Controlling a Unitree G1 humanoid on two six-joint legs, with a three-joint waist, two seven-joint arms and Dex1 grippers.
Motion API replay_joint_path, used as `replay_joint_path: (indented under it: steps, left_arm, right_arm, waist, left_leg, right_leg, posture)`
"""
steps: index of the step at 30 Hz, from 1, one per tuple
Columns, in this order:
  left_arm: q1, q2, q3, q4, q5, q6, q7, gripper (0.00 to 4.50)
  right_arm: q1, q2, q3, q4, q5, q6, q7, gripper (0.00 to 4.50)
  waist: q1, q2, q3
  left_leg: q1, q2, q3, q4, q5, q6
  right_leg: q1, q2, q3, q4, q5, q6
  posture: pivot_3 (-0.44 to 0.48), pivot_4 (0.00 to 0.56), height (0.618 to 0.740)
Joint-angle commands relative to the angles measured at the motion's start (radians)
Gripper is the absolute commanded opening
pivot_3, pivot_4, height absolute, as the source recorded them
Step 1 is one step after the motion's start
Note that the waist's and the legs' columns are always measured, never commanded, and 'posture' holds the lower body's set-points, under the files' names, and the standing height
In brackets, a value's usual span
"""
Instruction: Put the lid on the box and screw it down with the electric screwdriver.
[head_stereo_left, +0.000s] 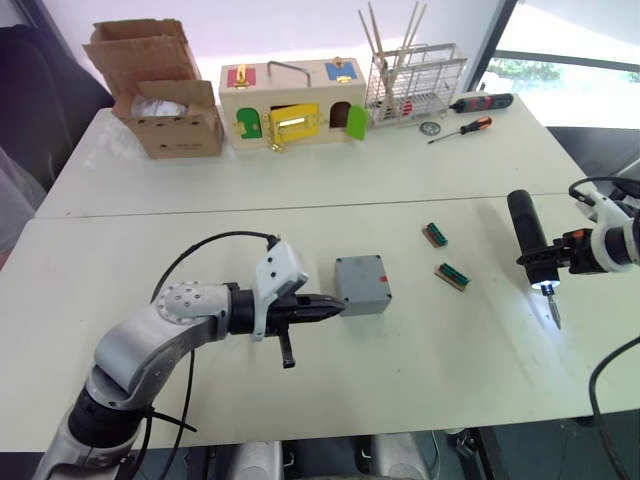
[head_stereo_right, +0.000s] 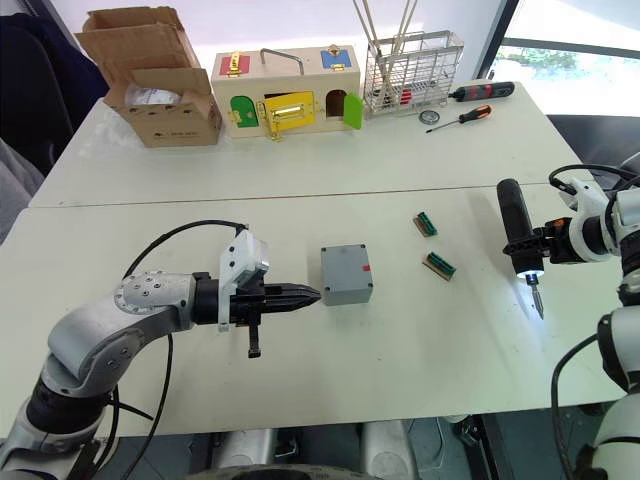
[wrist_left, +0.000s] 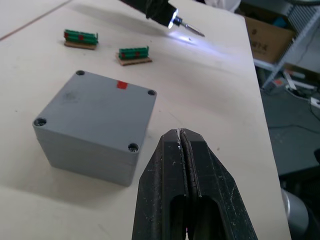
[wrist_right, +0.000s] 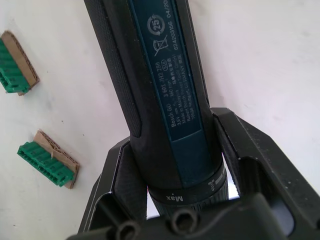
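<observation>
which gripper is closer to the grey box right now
Left. The left gripper, fingers shut, sits just beside the box, tips almost at its side. The right gripper is far off on the other side, holding the electric screwdriver.

The white worktop (head_stereo_left: 200, 400) is made of two sections meeting at a seam that runs across its middle. On the near section stands the grey box (head_stereo_left: 362, 289) with the lid (head_stereo_left: 360, 270) on top of it, and to its right, well apart, lie two small green connector blocks (head_stereo_left: 453, 276), one behind the other. Along the far section, from the robot's left to right, stand an open cardboard box (head_stereo_left: 165, 95), a wooden box with coloured doors (head_stereo_left: 292, 100) and a wire rack (head_stereo_left: 415, 85), with two red-and-black hand screwdrivers (head_stereo_left: 462, 129) lying just beyond the rack.
</observation>
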Motion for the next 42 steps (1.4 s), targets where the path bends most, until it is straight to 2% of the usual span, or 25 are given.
replay_joint_path:
  steps: [1,3,4,6,8,11,14,17,19,22,23,26,29,33,36,42]
  left_arm:
    - [-0.005,-0.004,0.024,-0.02,-0.035,-0.02,0.004,0.0]
    - [-0.003,0.001,0.027,-0.022,-0.041,-0.018,0.005,0.0]
    - [-0.002,0.002,0.029,-0.022,-0.045,-0.017,0.008,0.0]
    - [-0.005,-0.003,0.035,-0.015,-0.041,-0.029,0.019,0.0]
    - [-0.019,-0.021,0.043,0.006,-0.023,-0.058,0.039,0.0]
    - [-0.077,-0.088,0.094,0.093,0.026,-0.163,0.111,0.0]
    - [-0.177,-0.161,0.212,0.223,0.045,-0.248,0.218,0.0]
    - [-0.239,-0.13,0.33,0.315,0.006,-0.248,0.232,0.0]
    - [-0.237,-0.1,0.375,0.338,-0.025,-0.227,0.219,0.0]
    - [-0.208,-0.058,0.414,0.352,-0.034,-0.219,0.209,0.0]
    - [-0.187,-0.04,0.422,0.348,-0.047,-0.201,0.202,0.0]
    - [-0.031,0.004,0.422,0.246,-0.11,-0.108,0.185,0.0]
    - [0.132,-0.019,0.402,0.143,-0.165,-0.047,0.222,0.0]
    - [0.266,-0.073,0.367,0.042,-0.22,-0.005,0.274,0.0]
    - [0.351,-0.087,0.338,-0.026,-0.252,0.016,0.293,0.0]
    - [0.439,-0.051,0.305,-0.059,-0.25,0.015,0.282,0.0]
  right_arm:
    - [-0.042,0.013,-0.028,0.081,-0.074,-0.057,0.025,1.82]
    - [-0.046,0.031,-0.048,0.118,-0.097,-0.082,0.008,2.86]
    - [-0.047,0.036,-0.059,0.133,-0.107,-0.095,0.001,3.14]
    - [-0.054,0.045,-0.088,0.155,-0.12,-0.106,-0.019,4.02]
    - [-0.065,0.052,-0.117,0.168,-0.127,-0.106,-0.027,4.48]
    - [-0.08,0.06,-0.166,0.176,-0.139,-0.129,-0.073,4.48]
    - [-0.113,0.057,-0.239,0.165,-0.13,-0.177,-0.13,4.48]
    - [-0.154,0.048,-0.33,0.122,-0.086,-0.161,-0.138,4.48]
    - [-0.113,0.044,-0.374,0.04,-0.065,-0.173,-0.129,4.48]
    - [0.019,0.047,-0.478,-0.165,0.015,-0.148,-0.122,4.48]
    - [0.096,0.065,-0.553,-0.278,0.068,-0.151,-0.133,4.48]
    - [0.441,0.182,-0.843,-0.784,0.29,-0.118,-0.143,4.48]
    - [0.709,0.32,-1.037,-1.117,0.497,0.014,-0.183,4.48]
    - [0.924,0.426,-1.092,-1.329,0.618,0.073,-0.261,4.48]
    - [1.072,0.451,-1.079,-1.426,0.648,0.05,-0.262,4.48]
    - [1.225,0.447,-1.019,-1.432,0.611,-0.058,-0.242,4.48]
  waist:
    - [0.001,0.0,0.0]
    - [-0.001,0.0,0.0]
    - [-0.003,0.0,0.0]
    - [-0.003,0.0,0.0]
    - [-0.004,0.0,0.0]
    - [-0.003,0.0,0.0]
    - [-0.002,0.0,0.0]
    - [-0.01,0.0,0.0]
    - [-0.011,0.0,0.0]
    - [-0.004,0.0,0.0]
    - [0.0,0.0,0.0]
    - [0.003,-0.001,0.0]
    - [0.016,-0.001,0.0]
    - [0.023,-0.001,0.0]
    - [0.02,-0.004,-0.003]
    - [0.017,-0.003,-0.004]
  left_leg:
    - [0.0,0.0,0.0,0.001,0.0,0.0]
    - [0.0,0.0,0.0,0.001,0.0,0.0]
    - [0.0,0.0,0.0,0.001,0.0,0.0]
    - [0.0,0.0,0.0,0.001,0.0,0.0]
    - [0.0,0.0,0.0,0.001,0.0,0.0]
    - [0.002,0.0,0.0,0.001,0.0,-0.001]
    - [0.002,0.0,0.0,0.001,0.001,-0.001]
    - [0.003,0.0,0.001,0.0,0.001,-0.001]
    - [0.004,0.0,0.001,-0.003,0.001,-0.001]
    - [0.004,0.0,0.001,-0.004,0.001,-0.002]
    - [0.004,0.0,0.001,-0.004,0.001,-0.002]
    - [0.003,0.0,0.0,-0.002,0.001,-0.002]
    - [0.004,0.001,-0.002,-0.002,0.001,-0.002]
    - [0.004,0.001,-0.003,0.002,0.0,-0.002]
    - [0.007,0.001,-0.007,0.001,-0.003,0.004]
    - [0.007,0.001,-0.006,0.0,-0.003,0.004]
  right_leg:
    - [0.001,0.0,0.0,0.0,0.0,0.0]
    - [0.001,0.0,0.0,0.0,0.0,0.0]
    - [0.001,-0.001,0.0,0.0,0.0,0.0]
    - [0.002,-0.001,0.0,0.0,0.0,0.0]
    - [0.002,0.0,0.0,0.0,0.0,0.0]
    - [0.002,0.0,0.0,0.001,0.0,0.0]
    - [0.003,0.0,0.0,0.001,0.0,0.0]
    - [0.003,0.0,0.0,0.001,0.0,0.001]
    - [0.003,0.001,0.0,-0.001,0.0,0.001]
    - [0.003,0.0,-0.001,-0.002,0.0,0.002]
    - [0.004,0.0,-0.001,-0.002,0.0,0.002]
    - [0.005,0.0,-0.003,-0.002,0.0,0.003]
    - [0.007,-0.001,-0.003,-0.001,0.0,0.003]
    - [0.007,-0.001,-0.003,0.001,0.001,0.002]
    - [0.011,-0.002,-0.002,-0.001,0.001,0.001]
    - [0.008,-0.001,-0.002,0.0,0.0,0.0]
  posture:
    - [0.0,0.15,0.728]
    - [0.0,0.15,0.728]
    - [0.0,0.15,0.728]
    - [0.0,0.15,0.728]
    - [0.0,0.15,0.728]
    - [0.0,0.15,0.728]
    - [0.0,0.15,0.728]
    - [0.0,0.15,0.728]
    - [0.0,0.15,0.728]
    - [0.0,0.15,0.728]
    - [0.0,0.15,0.728]
    - [0.0,0.15,0.728]
    - [0.0,0.15,0.728]
    - [0.0,0.15,0.728]
    - [0.0,0.15,0.728]
    - [0.0,0.15,0.728]
